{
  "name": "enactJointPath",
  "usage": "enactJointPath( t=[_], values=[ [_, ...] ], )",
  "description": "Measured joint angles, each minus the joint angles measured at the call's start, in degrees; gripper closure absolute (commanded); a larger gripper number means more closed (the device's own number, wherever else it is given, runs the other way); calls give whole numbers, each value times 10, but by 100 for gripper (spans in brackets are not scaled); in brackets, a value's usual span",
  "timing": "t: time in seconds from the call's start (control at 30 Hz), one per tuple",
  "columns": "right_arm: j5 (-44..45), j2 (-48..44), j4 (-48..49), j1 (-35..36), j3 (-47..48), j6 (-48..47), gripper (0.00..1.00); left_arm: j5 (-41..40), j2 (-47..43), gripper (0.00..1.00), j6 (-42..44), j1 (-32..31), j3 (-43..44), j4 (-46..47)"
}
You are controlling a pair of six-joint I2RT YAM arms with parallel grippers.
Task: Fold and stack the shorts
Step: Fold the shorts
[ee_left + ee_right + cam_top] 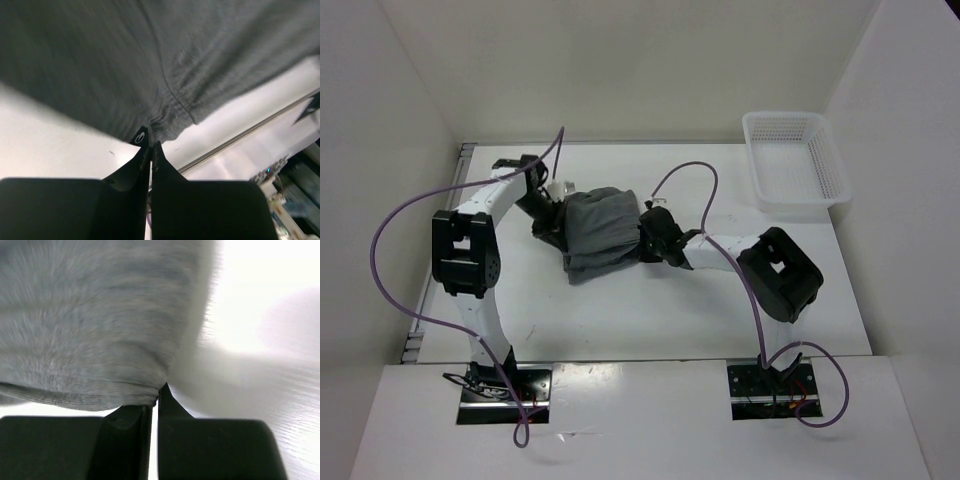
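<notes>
The grey shorts point(600, 232) lie bunched between my two grippers on the middle of the white table point(650, 320). My left gripper point(552, 215) is shut on the cloth's left edge; in the left wrist view its jaws pinch the gathered hem point(167, 117) next to a small black label. My right gripper point(648, 235) is shut on the right edge; in the right wrist view the grey fabric point(90, 330) fills the upper left and its ribbed edge is clamped at the fingertips point(156, 395).
A white plastic mesh basket point(795, 160) stands at the back right of the table. White walls close in the left, back and right sides. Purple cables loop above both arms.
</notes>
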Motion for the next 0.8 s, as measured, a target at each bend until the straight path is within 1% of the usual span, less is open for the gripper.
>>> enactJointPath(
  t=[0.1,0.17,0.27,0.3,0.33,0.37,0.4,0.43,0.47,0.5,0.57,0.6,0.63,0.67,0.7,0.73,0.8],
  values=[
    [-4,-2,15,0,-11,7,100,-23,4,100,-1,1,-91,27],
    [-10,-3,21,0,-16,11,100,-28,11,99,-2,-2,-121,37],
    [-12,-4,24,0,-19,14,100,-31,14,90,-1,-3,-128,54],
    [-13,-5,24,0,-19,14,100,-32,14,82,-1,-3,-128,59],
    [-14,-6,23,0,-19,13,81,-32,14,78,0,-3,-128,62],
    [-17,-7,21,-1,-19,11,70,-35,14,73,1,-3,-128,63],
    [-19,-9,16,-1,-19,7,65,-40,14,70,0,-3,-128,65],
    [-21,-12,5,-2,-20,1,62,-45,14,67,0,-2,-128,66],
    [-22,-17,-8,-2,-22,-7,59,-50,14,60,0,-2,-128,67],
    [-21,-25,-24,-2,-25,-15,59,-56,13,58,1,-2,-128,68],
    [-16,-52,-60,-3,-35,-30,56,-69,4,50,1,-1,-132,72],
    [-11,-70,-77,-3,-39,-36,54,-75,-5,49,1,0,-134,72],
    [-6,-93,-94,-3,-44,-43,54,-81,-15,47,1,2,-136,71],
    [0,-118,-110,-4,-46,-48,54,-86,-28,47,1,4,-136,71],
    [5,-140,-118,-4,-46,-52,54,-89,-42,43,1,6,-136,72],
    [9,-162,-121,-5,-46,-56,54,-90,-55,37,1,9,-133,69],
    [17,-193,-122,-5,-39,-61,58,-87,-76,31,2,16,-109,63]
  ],
)
